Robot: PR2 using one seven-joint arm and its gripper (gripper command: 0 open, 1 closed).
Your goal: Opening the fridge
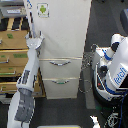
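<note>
The fridge point(62, 35) stands tall and white in the middle of the exterior view, with a green-figure sticker point(43, 9) on its upper door. Below are two drawers with curved silver handles point(60, 63). A long thin vertical door handle point(31, 19) runs down the upper door's left edge. My arm rises from the bottom left, and my gripper point(34, 40) is at the handle's lower end. Its fingers look spread on either side of the handle. The door looks closed against the fridge body.
A tan wooden drawer cabinet point(12, 55) stands right beside the fridge on the exterior view's left, behind my arm. A white-and-blue rounded robot point(116, 65) sits on the exterior view's right, with cables point(88, 75) on the dark floor between it and the fridge.
</note>
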